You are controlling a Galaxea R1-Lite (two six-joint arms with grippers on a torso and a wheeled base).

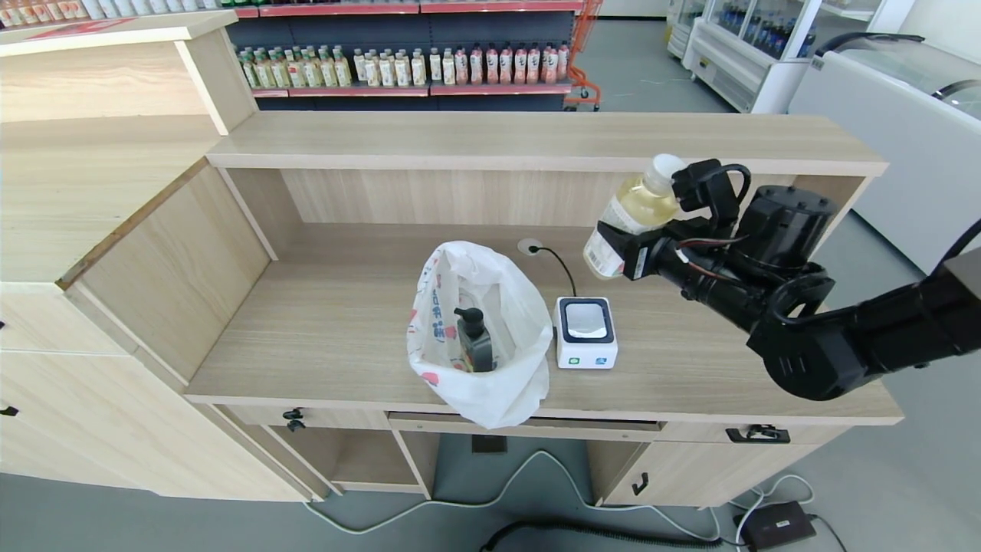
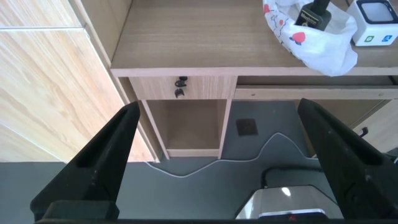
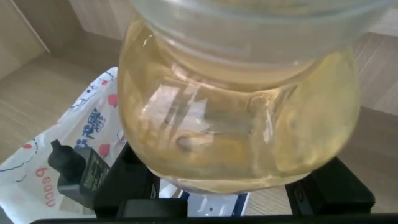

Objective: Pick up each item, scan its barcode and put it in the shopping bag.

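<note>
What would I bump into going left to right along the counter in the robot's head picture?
shopping bag → scanner → yellow drink bottle, held up in the air

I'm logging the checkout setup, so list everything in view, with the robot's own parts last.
drink bottle: one, pale yellow, white cap, held over the counter, right side.
shopping bag: one, white, printed, counter front.
pump bottle: one, dark, inside shopping bag.
scanner: one, white, beside shopping bag.
shelved bottles: many, mixed, behind counter.
right hand: one, black, shut on drink bottle.
left hand: one, black, open, raised off counter front.
</note>
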